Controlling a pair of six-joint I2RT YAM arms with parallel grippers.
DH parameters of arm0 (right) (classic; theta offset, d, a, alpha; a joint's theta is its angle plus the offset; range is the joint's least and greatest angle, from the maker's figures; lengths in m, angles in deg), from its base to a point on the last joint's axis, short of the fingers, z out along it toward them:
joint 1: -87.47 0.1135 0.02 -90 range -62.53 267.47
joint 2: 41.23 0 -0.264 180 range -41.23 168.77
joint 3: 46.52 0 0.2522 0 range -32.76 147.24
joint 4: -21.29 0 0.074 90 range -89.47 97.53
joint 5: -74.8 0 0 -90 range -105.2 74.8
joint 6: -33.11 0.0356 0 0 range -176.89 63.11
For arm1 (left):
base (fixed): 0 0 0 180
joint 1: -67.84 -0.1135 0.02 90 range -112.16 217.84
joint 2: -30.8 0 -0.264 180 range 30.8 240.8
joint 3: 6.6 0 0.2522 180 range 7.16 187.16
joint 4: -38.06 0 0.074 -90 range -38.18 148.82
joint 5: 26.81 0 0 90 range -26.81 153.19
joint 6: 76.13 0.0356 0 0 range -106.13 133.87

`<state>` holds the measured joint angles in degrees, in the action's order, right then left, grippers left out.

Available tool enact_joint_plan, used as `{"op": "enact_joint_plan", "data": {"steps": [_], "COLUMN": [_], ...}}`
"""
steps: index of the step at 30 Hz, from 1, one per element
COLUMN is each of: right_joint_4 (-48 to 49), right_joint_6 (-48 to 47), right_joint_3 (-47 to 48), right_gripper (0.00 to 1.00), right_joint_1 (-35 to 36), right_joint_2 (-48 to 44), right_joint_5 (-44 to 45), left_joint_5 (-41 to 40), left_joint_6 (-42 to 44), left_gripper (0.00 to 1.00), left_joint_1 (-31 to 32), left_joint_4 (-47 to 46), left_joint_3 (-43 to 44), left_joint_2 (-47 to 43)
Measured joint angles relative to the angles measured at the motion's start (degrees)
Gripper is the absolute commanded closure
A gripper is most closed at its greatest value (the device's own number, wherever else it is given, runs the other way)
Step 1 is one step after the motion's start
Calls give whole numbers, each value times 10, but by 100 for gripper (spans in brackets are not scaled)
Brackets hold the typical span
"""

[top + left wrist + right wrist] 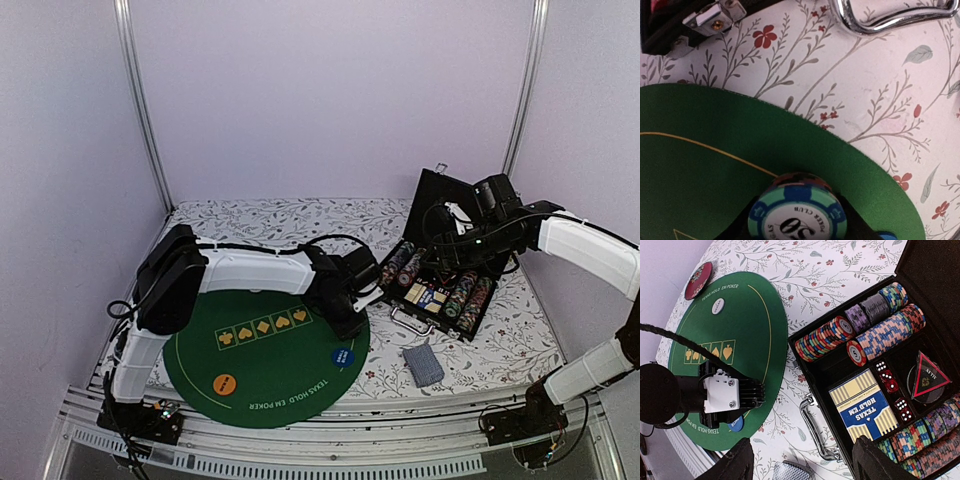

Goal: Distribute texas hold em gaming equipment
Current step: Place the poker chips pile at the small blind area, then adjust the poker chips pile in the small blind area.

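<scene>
Green mat; one orange button; one blue button; one chip stack

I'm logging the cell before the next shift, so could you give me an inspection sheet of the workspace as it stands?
Surface: floral cloth, round green mat on it.
Job's things: orange button, blue button and white button on mat; card deck on cloth; chip rows in open case.
Clutter: dark red disc at mat's edge.
Claws: left claw shut on chip stack over mat's edge; right claw open near case.
Cables: black cable along left arm.
Surroundings: lilac walls, metal posts.
</scene>
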<state>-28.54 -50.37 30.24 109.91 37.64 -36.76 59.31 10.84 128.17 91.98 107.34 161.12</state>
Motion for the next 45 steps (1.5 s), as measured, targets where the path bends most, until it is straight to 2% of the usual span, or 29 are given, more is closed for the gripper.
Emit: {"op": "enact_joint_plan", "data": {"steps": [3, 9, 15, 20, 26, 29, 32, 37, 41, 45], "right_joint_4": [0, -2, -5, -11, -13, -15, -19, -21, -30, -45], "right_joint_6": [0, -1, -2, -2, -1, 1, 2, 0, -6, -16], "right_joint_3": [0, 0, 0, 0, 2, 5, 19, 58, 112, 174], "right_gripper": [31, 31, 30, 30, 27, 24, 19, 1, 1, 1], "right_joint_1": [0, 0, 0, 0, 0, 6, 29, 96, 157, 207], "right_joint_2": [0, 0, 0, 0, 0, 4, 21, 80, 162, 252], "right_joint_5": [-1, -2, -4, -12, -15, -12, 1, 36, 79, 110], "left_joint_5": [-2, -6, -6, 0, 16, 24, 42, 75, 66, 52], "left_joint_6": [1, 9, 17, 21, 23, 24, 19, -17, -55, -72], "left_gripper": [47, 45, 19, 10, 8, 8, 8, 5, 4, 4], "left_joint_1": [0, 0, -2, -2, -1, -1, -8, -57, -146, -182], "left_joint_4": [-3, -11, -30, -62, -81, -89, -108, -144, -155, -154], "left_joint_3": [-3, -9, -20, -42, -73, -93, -143, -245, -322, -363], "left_joint_2": [-1, -5, -12, -23, -56, -102, -192, -362, -460, -494]}}
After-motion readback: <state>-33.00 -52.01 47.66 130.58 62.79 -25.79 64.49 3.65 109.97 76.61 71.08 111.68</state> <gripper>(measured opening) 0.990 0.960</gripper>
